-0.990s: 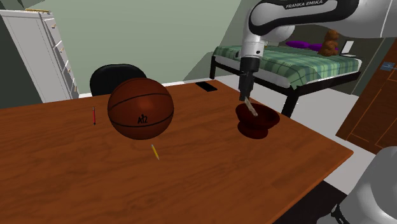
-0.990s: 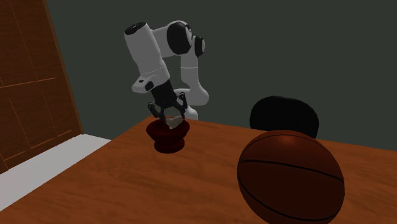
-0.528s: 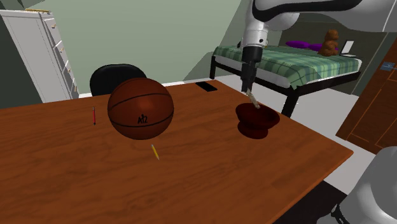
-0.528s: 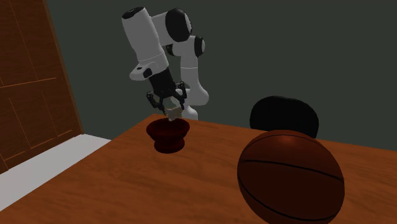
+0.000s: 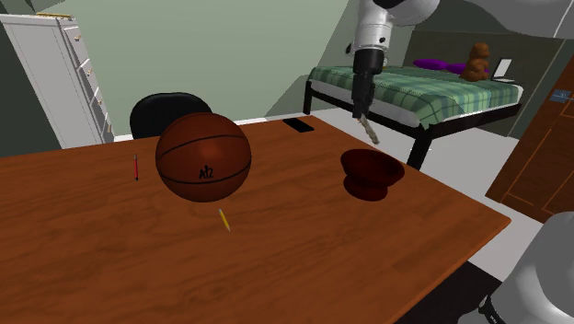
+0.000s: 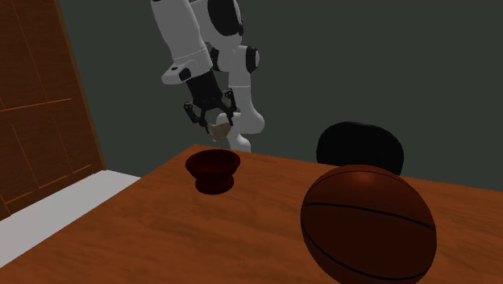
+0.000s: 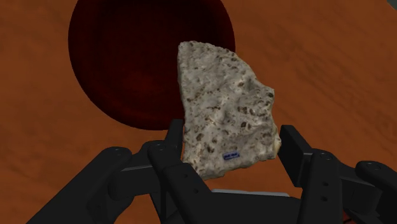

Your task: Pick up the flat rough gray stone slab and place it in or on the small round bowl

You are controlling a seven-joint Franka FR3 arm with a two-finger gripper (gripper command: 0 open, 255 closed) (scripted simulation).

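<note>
Hangs high above the small dark-red round bowl (image 5: pixel 371 172), pinching the flat, rough, pale speckled stone slab (image 5: pixel 371 132) in the black end effector (image 5: pixel 364 118) (slab poking out below the fingertips). A second ago was down at the bowl's rim, slab nearly inside; has climbed since without letting go. Means no placement yet: slab in the air, bowl empty on the brown wooden counter (image 5: pixel 110 248).
</note>
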